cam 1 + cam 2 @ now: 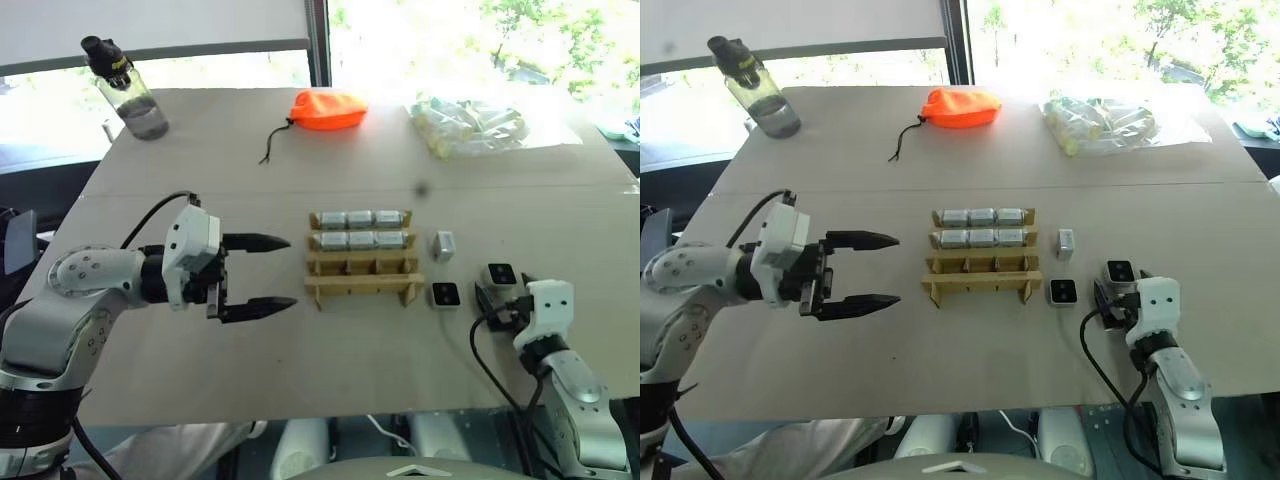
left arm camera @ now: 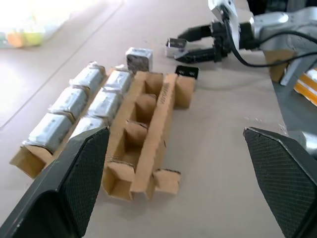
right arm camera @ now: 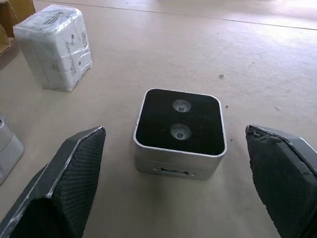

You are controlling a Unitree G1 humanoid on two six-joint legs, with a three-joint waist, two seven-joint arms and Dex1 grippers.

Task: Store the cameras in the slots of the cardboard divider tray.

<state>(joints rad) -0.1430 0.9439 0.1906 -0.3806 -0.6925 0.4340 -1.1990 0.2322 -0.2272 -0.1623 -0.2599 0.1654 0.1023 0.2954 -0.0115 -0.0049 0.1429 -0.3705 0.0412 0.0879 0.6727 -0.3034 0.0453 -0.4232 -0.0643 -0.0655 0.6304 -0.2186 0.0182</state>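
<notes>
The camera (image 3: 179,131) at lower right sits between the right claw's (image 1: 497,297) wide-open, empty fingers; an off-centre squeeze could skid it away.

Bright daylight — windows (image 1: 480,40) blown out, pics sharp.

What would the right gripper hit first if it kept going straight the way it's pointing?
Most likely the camera lying lens-up on the table, straight ahead between the right gripper's open fingers. A wrapped camera sits farther off to one side, probably clear of that line; depth is hard to judge.
</notes>
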